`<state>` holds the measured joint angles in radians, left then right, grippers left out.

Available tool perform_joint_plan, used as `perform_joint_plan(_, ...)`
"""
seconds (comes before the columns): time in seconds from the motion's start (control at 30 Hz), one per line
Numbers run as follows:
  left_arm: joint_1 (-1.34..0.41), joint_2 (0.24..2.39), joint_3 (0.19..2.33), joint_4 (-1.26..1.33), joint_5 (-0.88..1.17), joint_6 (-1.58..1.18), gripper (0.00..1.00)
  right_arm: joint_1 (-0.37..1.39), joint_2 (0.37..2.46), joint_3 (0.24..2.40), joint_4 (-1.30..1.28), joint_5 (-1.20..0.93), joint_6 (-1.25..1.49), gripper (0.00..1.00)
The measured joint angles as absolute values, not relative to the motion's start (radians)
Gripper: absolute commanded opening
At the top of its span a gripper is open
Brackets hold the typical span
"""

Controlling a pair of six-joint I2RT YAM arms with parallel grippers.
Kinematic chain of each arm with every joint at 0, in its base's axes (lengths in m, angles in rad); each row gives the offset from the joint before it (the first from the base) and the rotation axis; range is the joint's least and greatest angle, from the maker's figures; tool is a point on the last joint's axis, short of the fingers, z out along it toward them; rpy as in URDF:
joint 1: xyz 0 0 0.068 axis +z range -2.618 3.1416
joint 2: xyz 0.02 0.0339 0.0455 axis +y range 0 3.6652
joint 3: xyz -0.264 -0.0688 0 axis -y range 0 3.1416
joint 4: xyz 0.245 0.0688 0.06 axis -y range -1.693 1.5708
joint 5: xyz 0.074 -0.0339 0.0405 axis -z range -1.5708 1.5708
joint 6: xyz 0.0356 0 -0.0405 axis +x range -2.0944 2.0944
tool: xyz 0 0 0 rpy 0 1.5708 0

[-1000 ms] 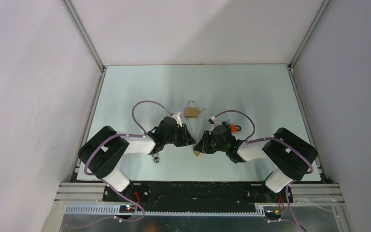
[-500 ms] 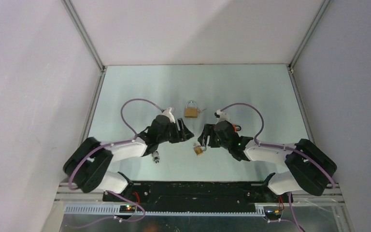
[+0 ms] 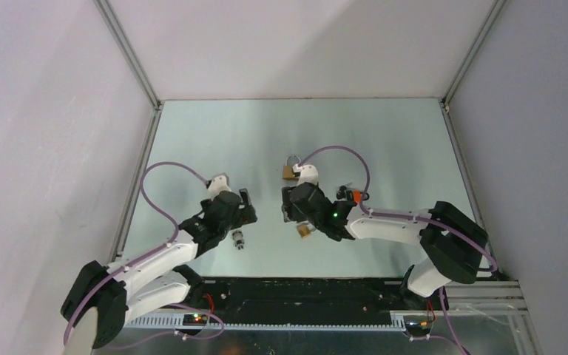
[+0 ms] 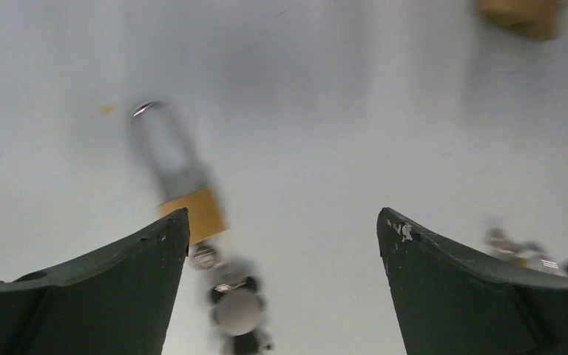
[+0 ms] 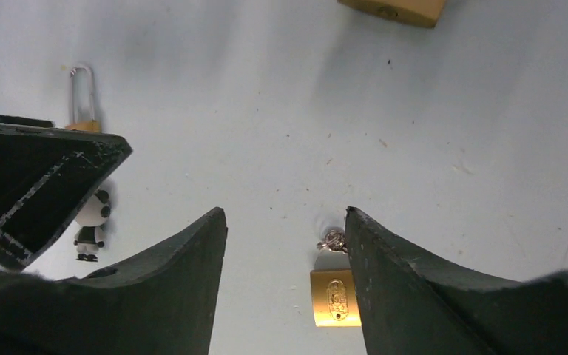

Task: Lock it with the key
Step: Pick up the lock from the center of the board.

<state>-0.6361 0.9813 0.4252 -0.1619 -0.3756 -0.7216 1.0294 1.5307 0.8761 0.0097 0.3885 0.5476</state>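
Both arms are reaching in over the pale surface (image 3: 384,133), and neither is holding anything. The left gripper (image 4: 282,222) is hanging with its fingers spread wide and nothing between them. The right gripper (image 5: 285,214) is standing apart too, and empty. Seen from above, the two are facing each other near the middle of the surface, the left one at about nine o'clock from the right.

Three padlocks are lying flat. A long-shackle padlock (image 4: 192,207), with a little panda charm (image 5: 89,222) by its body, is lying at six o'clock from the left gripper, though the left wrist view is blurring it. A small brass padlock (image 5: 335,297) is lying at about five o'clock from the right gripper. A bit of silver metal (image 5: 333,240) is touching one end of it, and I cannot tell whether that is a key or a ring. A third brass padlock (image 3: 289,171) is sitting at twelve o'clock, partly hidden behind the right wrist. The orange-tagged keys (image 3: 353,194) are resting at three o'clock, just beside the right arm.
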Motion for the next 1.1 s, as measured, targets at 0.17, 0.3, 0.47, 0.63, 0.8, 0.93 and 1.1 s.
perform_joint_plan(0.17,-0.625,1.03,0.406,-0.286,-0.491,-0.763,1.0,1.051,1.58,0.89,-0.042,0.388,0.563,0.6)
perform_joint_plan(0.3,-0.605,1.1,0.418,-0.321,-0.544,-0.786,0.95,1.051,1.587,0.89,-0.075,0.389,0.576,0.59)
perform_joint_plan(0.47,-0.591,1.18,0.446,-0.34,-0.572,-0.808,0.79,1.051,1.588,0.89,-0.086,0.388,0.587,0.54)
perform_joint_plan(0.63,-0.587,1.234,0.483,-0.341,-0.574,-0.826,0.67,1.051,1.589,0.89,-0.086,0.384,0.595,0.53)
perform_joint_plan(0.8,-0.587,1.266,0.504,-0.337,-0.574,-0.839,0.43,1.051,1.589,0.89,-0.086,0.38,0.595,0.52)
perform_joint_plan(0.93,-0.592,1.269,0.506,-0.334,-0.576,-0.839,0.11,1.051,1.589,0.89,-0.086,0.376,0.595,0.52)
perform_joint_plan(1.1,-0.612,1.223,0.507,-0.351,-0.588,-0.825,0.0,1.051,1.588,0.89,-0.086,0.37,0.595,0.53)
